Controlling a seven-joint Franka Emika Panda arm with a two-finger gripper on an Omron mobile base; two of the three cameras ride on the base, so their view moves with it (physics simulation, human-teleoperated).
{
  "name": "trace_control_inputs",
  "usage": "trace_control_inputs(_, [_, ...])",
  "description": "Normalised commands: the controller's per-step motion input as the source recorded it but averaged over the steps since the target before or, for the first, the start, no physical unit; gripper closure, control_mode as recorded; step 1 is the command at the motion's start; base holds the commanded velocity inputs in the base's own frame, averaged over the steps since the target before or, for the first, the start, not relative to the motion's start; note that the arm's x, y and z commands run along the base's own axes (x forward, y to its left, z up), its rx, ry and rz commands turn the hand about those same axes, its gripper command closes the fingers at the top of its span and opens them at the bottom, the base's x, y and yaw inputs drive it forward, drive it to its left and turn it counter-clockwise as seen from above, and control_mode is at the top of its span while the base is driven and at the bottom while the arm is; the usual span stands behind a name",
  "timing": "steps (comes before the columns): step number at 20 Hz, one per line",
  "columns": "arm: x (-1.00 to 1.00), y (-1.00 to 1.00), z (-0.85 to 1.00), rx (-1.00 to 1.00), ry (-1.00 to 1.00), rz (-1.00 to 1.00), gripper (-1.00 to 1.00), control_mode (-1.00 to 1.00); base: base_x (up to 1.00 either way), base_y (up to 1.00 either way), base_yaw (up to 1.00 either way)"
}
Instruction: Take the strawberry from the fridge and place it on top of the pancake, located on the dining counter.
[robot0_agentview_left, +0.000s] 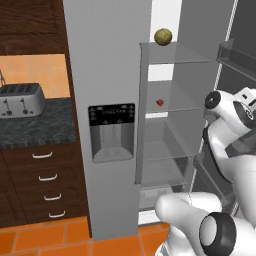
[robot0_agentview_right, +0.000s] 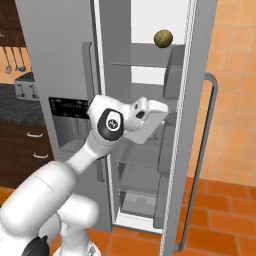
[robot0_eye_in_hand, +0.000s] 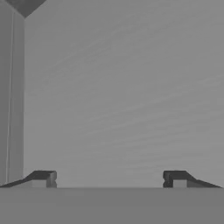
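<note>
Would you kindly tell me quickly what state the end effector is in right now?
End effector: open, its two dark tips spread wide apart with nothing between them, facing a plain grey surface.

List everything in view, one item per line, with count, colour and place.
fridge: one, grey, right door open, dispenser in the shut left door
strawberry: one, red, middle glass shelf inside fridge
round fruit: one, yellow-green, top shelf
toaster: one, silver, on dark speckled counter left of fridge
drawers: four handles showing, dark wood, under that counter
floor: orange tiles
tool: one, dark tips, open, empty, facing a plain grey surface
</note>
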Motion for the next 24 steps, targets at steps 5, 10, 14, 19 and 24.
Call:
trace_control_inputs(5, [-0.06,0.96,-0.04,0.19,-0.08,0.0,-1.0,-1.0,0.0,0.0,0.0])
trace_control_inputs(10, [-0.04,0.9,-0.22,0.25,-0.06,0.0,-1.0,-1.0,0.0,0.0,0.0])
trace_control_inputs(14, [-0.05,0.86,-0.43,0.33,-0.14,0.03,-1.0,-1.0,0.0,0.0,0.0])
trace_control_inputs(19, [-0.12,0.88,-0.47,0.33,-0.11,0.03,-1.0,-1.0,0.0,0.0,0.0])
trace_control_inputs(24, [-0.17,0.45,-0.21,0.24,-0.18,0.01,-1.0,-1.0,0.0,0.0,0.0])
